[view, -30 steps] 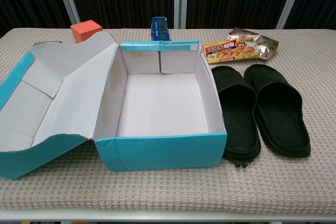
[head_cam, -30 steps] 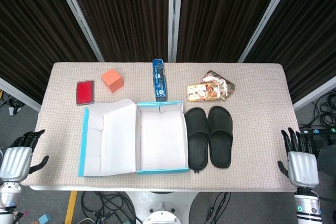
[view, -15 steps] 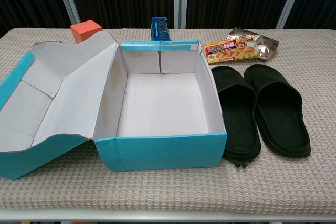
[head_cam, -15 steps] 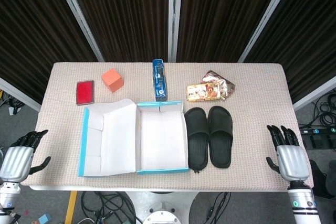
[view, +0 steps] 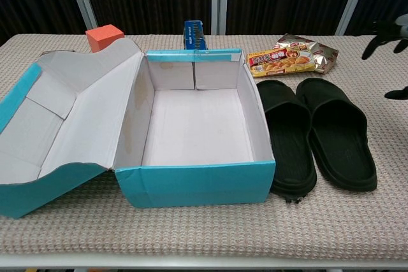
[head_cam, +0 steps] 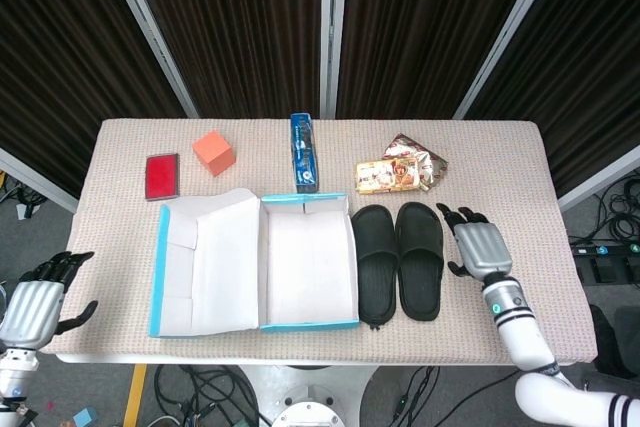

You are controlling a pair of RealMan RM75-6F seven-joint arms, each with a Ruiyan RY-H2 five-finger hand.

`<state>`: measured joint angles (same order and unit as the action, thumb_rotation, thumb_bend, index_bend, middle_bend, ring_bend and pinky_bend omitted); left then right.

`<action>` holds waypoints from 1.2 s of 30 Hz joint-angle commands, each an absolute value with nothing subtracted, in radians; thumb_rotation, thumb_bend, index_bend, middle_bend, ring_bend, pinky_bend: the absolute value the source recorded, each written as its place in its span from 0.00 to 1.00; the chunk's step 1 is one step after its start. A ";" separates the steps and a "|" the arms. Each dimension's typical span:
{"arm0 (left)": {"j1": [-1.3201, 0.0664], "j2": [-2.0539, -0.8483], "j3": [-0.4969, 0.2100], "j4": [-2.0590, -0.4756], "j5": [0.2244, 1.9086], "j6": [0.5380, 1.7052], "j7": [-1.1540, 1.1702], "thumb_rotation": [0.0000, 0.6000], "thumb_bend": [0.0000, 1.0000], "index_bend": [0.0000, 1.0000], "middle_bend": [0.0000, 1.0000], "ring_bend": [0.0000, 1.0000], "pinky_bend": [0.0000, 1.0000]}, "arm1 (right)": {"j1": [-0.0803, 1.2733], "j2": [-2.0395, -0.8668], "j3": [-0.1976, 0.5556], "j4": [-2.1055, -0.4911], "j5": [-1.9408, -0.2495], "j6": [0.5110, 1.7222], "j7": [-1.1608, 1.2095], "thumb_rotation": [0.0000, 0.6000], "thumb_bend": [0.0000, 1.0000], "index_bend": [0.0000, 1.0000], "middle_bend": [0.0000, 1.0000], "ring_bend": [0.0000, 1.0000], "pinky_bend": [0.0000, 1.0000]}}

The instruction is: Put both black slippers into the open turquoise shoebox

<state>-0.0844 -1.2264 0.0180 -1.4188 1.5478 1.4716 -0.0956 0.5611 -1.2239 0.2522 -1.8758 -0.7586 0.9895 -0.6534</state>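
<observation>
Chest view barely catches right robot hand (view: 390, 35).

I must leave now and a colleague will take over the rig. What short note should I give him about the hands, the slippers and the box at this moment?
Right hand: open, holds nothing, over the table beside the right slipper, not touching it.
Left hand: open, holds nothing, off the table's near left corner.
Both slippers lie side by side on the table, right of the open turquoise shoebox; the left slipper lies next to the box wall.
Done: nothing is in the box yet.
Left: grasp each slipper and put it into the box.
</observation>
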 commanded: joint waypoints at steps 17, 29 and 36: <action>-0.066 -1.242 0.035 -1.317 1.532 1.445 -0.235 1.00 0.26 0.18 0.21 0.13 0.25 | 1.176 -1.528 0.217 -1.609 0.017 0.946 -1.036 1.00 0.06 0.00 0.12 0.01 0.05; -0.070 -1.242 0.032 -1.290 1.525 1.424 -0.294 1.00 0.26 0.18 0.21 0.13 0.25 | 1.232 -1.611 0.195 -1.532 0.073 1.018 -1.077 1.00 0.06 0.00 0.14 0.01 0.05; -0.067 -1.246 0.031 -1.274 1.528 1.429 -0.324 1.00 0.26 0.18 0.21 0.13 0.25 | 1.235 -1.627 0.185 -1.488 0.096 1.022 -1.100 1.00 0.06 0.04 0.19 0.01 0.05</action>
<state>-0.0680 -1.2454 0.0317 -1.2760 1.5288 1.4288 -0.3216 1.2355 -1.6262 0.1851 -1.4897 0.0956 1.0211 -1.0994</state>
